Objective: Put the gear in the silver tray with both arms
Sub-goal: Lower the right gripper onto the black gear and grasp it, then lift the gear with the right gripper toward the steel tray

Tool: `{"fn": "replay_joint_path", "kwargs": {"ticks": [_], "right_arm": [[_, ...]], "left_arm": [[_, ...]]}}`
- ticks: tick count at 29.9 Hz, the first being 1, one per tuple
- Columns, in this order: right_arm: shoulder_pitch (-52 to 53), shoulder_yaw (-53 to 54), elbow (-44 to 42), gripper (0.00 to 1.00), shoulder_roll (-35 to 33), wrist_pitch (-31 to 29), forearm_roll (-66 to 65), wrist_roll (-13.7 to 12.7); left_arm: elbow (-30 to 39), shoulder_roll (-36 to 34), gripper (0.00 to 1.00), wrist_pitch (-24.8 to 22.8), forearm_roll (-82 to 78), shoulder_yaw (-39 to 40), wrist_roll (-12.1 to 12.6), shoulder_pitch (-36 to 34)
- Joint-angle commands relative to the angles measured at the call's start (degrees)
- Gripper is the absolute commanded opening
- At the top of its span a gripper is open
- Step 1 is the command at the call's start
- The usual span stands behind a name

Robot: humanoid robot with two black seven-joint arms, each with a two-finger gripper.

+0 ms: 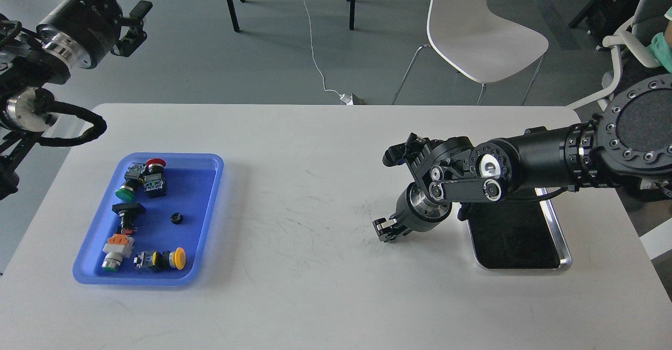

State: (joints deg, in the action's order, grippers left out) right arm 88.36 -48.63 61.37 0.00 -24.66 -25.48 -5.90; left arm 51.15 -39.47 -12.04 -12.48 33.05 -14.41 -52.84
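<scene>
The gear (177,217) is a small black ring lying in the blue tray (207,203), right of the middle. At the table's right side sits the silver tray (557,234) with its dark floor bare, partly covered by my right arm. My right gripper (386,229) hangs low over the white table, left of the silver tray, and is too dark and small to tell its fingers apart. High at the top left, beyond the table's edge, my left gripper (134,27) is open and empty, far from the gear.
The blue tray also holds several push-button switches with a red cap (155,162), a green cap (124,193) and a yellow cap (179,257). A white chair (475,24) and a cable (315,51) lie behind the white table (294,182).
</scene>
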Motion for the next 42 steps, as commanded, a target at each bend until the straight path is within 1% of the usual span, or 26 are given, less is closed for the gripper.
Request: {"fn": "replay_joint_path", "kwargs": {"ticks": [1, 2, 3, 9, 14, 20, 23, 29, 31, 37, 42], "right_arm": [[0.23, 0.03, -0.02, 0.12, 0.0, -0.21, -0.1, 0.01], [0.23, 0.03, -0.02, 0.05, 0.0, -0.21, -0.1, 0.01], [0.32, 0.03, -0.02, 0.02, 0.0, -0.21, -0.18, 0.1], [0.94, 0.29, 0.06, 0.02, 0.0, -0.21, -0.19, 0.1], [4.09, 0.73, 1.55, 0.02, -0.78, -0.21, 0.34, 0.18], [7.97, 2.23, 9.1, 0.02, -11.93, 0.23, -0.71, 0.27], [8.32, 2.4, 10.08, 0.02, -18.61, 0.23, -1.41, 0.54], [5.34, 3.1, 8.94, 0.02, -29.87, 0.49, -8.35, 1.06], [3.41, 4.68, 6.67, 0.02, -32.34, 0.49, -10.02, 1.06], [-6.6, 9.95, -3.61, 0.02, -32.44, 0.49, -11.0, 1.24], [-10.84, 12.42, -4.6, 0.02, -31.38, 0.49, -11.0, 1.33]], "left_arm": [[0.0, 0.01, 0.97, 0.0, 0.0, 0.0, -0.01, -0.07], [0.0, 0.01, 0.97, 0.0, 0.0, 0.0, 0.08, -0.07], [0.0, 0.01, 0.97, 0.0, 0.0, 0.0, 0.08, 0.02], [0.0, 0.01, 0.97, 0.0, 0.0, 0.09, 0.08, -0.07], [0.0, 0.18, 0.97, 0.0, -0.09, 0.0, 0.08, 0.02], [0.0, 0.36, 0.97, 0.09, -0.09, 0.0, 0.08, 0.28], [0.0, 0.53, 0.97, 0.09, -0.09, 0.0, 0.08, 0.46], [0.0, 0.8, 0.97, 0.53, -0.09, -0.09, 0.08, 1.25], [0.0, 0.97, 0.97, 0.53, -0.18, -0.09, 0.08, 1.25], [0.0, 1.76, 0.97, 0.7, -0.18, 0.0, 0.08, 1.17], [-0.09, 1.94, 0.97, 0.79, -0.18, 0.0, 0.17, 1.16]]}}
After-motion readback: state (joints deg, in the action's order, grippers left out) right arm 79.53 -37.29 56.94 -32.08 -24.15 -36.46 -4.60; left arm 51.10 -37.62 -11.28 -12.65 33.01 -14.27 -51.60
